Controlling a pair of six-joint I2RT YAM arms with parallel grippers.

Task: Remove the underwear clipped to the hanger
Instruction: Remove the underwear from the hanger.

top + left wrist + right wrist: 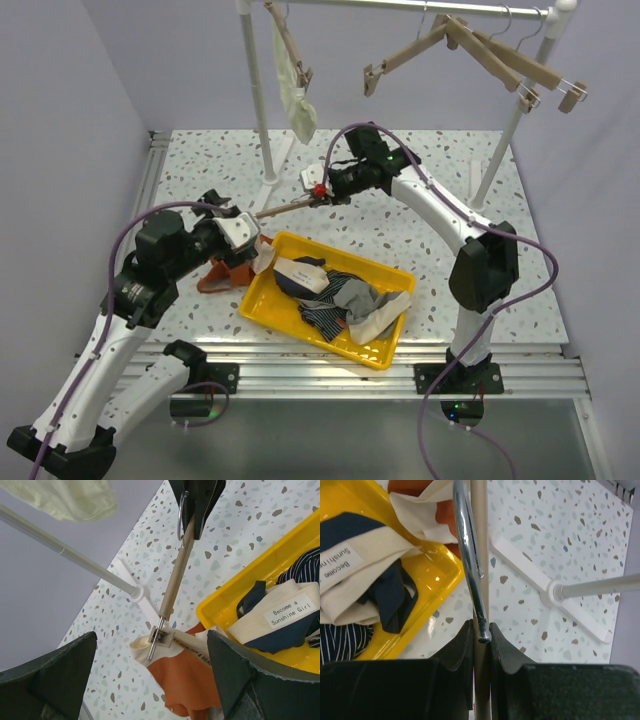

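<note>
Underwear, the orange-red cloth briefs (182, 677), hangs from a metal clip on a wooden hanger (290, 207) slanting over the speckled white terrazzo table (420, 215), beside a yellow plastic tray (262, 300). Right gripper (481, 635) pinches the hanger's middle; left gripper (150, 675) is spread wide around the briefs.

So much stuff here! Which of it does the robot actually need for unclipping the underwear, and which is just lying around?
In use:
- wooden hanger, gripped by the right gripper
- orange underwear, clipped to that hanger
- left gripper, open beside the clip
- yellow tray holding underwear already removed

Just there:
- clothes rail
- empty hangers on it
- pale underwear hanging from the rail
</note>
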